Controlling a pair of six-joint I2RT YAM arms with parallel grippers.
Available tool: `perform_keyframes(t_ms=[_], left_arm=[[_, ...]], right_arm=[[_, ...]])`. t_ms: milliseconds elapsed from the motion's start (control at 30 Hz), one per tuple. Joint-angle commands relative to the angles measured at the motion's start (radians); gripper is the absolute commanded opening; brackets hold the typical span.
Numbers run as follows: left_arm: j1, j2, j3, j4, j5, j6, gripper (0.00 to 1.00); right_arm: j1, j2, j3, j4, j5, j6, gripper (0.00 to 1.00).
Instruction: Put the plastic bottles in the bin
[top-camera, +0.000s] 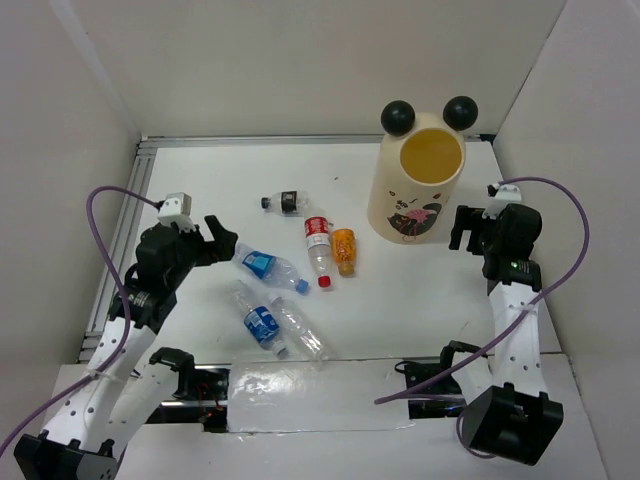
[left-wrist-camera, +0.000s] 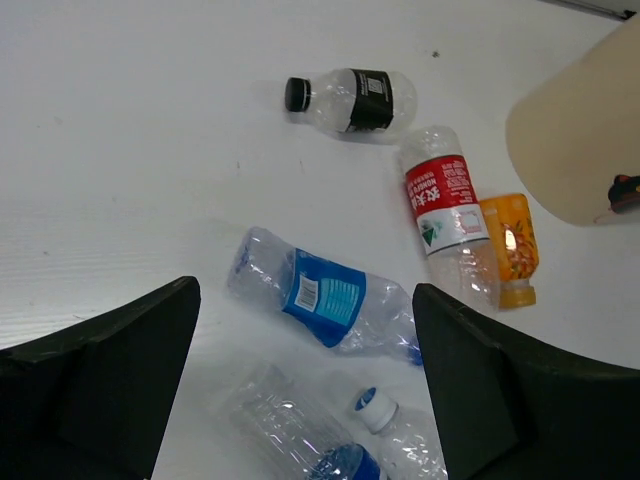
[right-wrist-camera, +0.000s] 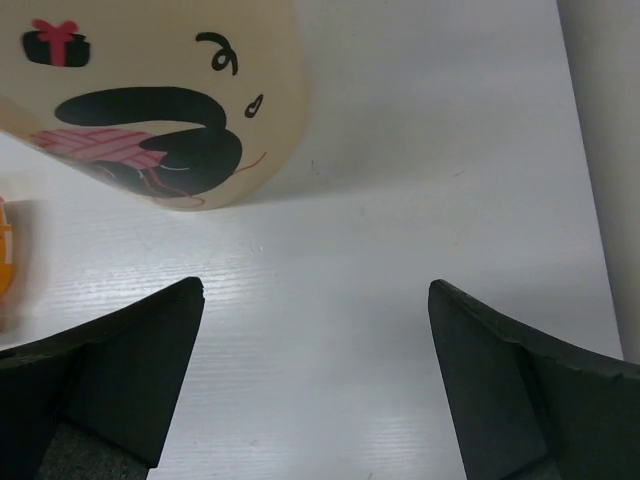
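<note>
Top external view: six plastic bottles lie on the white surface (top-camera: 420, 300), and none shows inside the panda bin (top-camera: 390, 200), which stands upright at upper right with only its yellowish inside on view. By that count the job is barely begun, with every bottle left to move.

A dark-labelled bottle (top-camera: 287, 202) lies at upper centre. Below it a red-labelled bottle (top-camera: 318, 243) and an orange bottle (top-camera: 344, 250) lie side by side, touching or nearly so. A blue-labelled bottle (top-camera: 265, 266) sits at centre left. A second blue-labelled bottle (top-camera: 260, 322) and a plain clear bottle (top-camera: 298, 330) crowd together at lower centre.

The left hand (top-camera: 222, 240) hovers released and empty at the left, and its wrist view frames the centre-left bottle between spread fingers. The right hand (top-camera: 463, 228), also released and empty, hangs just right of the bin.

The red and orange pair lies between the left-side bottles and the bin. The bin's tall wall likely calls for a high lift. Purple cables (top-camera: 91, 212) loop at both edges, and a clear sheet (top-camera: 300, 395) covers the bottom edge.
</note>
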Motion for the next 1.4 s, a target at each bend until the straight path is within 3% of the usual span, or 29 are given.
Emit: perform_keyframes(t_ms=[0, 100, 167, 300, 333, 400, 467, 500, 533, 633, 733, 1000, 1133, 1267, 1367], left_arm=[[0.005, -0.009, 0.015, 0.012, 0.129, -0.015, 1.00], [0.005, -0.009, 0.015, 0.012, 0.138, -0.015, 1.00], [0.005, -0.009, 0.015, 0.003, 0.138, -0.015, 1.00], [0.005, -0.009, 0.015, -0.017, 0.148, -0.015, 0.90], [0.005, -0.009, 0.015, -0.027, 0.148, -0.015, 0.86], [0.005, -0.009, 0.015, -0.038, 0.148, -0.024, 0.68], [0.005, -0.009, 0.015, -0.049, 0.173, -0.035, 0.64], [0.005, -0.009, 0.015, -0.060, 0.183, -0.035, 0.64], [0.005, 0.000, 0.015, -0.060, 0.192, -0.046, 0.71], [0.005, 0.000, 0.015, -0.083, 0.203, -0.067, 0.84], [-0.005, 0.000, 0.006, -0.083, 0.203, -0.090, 0.87], [-0.035, -0.047, -0.005, -0.123, 0.164, -0.109, 0.87], [-0.045, -0.047, 0.004, -0.143, 0.144, -0.118, 0.87], [-0.055, -0.058, 0.004, -0.164, 0.121, -0.127, 0.87], [-0.064, -0.058, 0.004, -0.173, 0.111, -0.127, 0.87]], right_arm=[[0.001, -0.035, -0.001, -0.025, -0.028, 0.007, 1.00], [0.001, -0.069, -0.001, -0.048, -0.110, -0.088, 1.00], [0.001, -0.106, -0.001, -0.073, -0.264, -0.149, 0.97], [0.001, -0.127, 0.009, -0.127, -0.531, -0.223, 0.58], [0.001, -0.127, 0.009, -0.156, -0.639, -0.270, 0.55], [0.001, -0.127, 0.009, -0.156, -0.713, -0.285, 0.55], [0.045, -0.137, 0.009, -0.180, -0.754, -0.354, 0.63], [0.083, -0.127, 0.009, -0.180, -0.738, -0.354, 0.65], [0.132, -0.109, 0.009, -0.139, -0.696, -0.322, 0.69], [0.398, -0.051, 0.009, -0.058, -0.469, -0.209, 0.71], [0.511, 0.024, 0.009, -0.015, -0.390, -0.197, 0.71], [0.892, 0.218, -0.003, 0.142, 0.077, -0.226, 0.74], [0.937, 0.356, 0.063, 0.208, 0.153, -0.135, 0.73], [0.946, 0.523, 0.207, 0.220, 0.326, 0.107, 0.80], [0.923, 0.647, 0.317, 0.150, 0.330, 0.200, 0.88]])
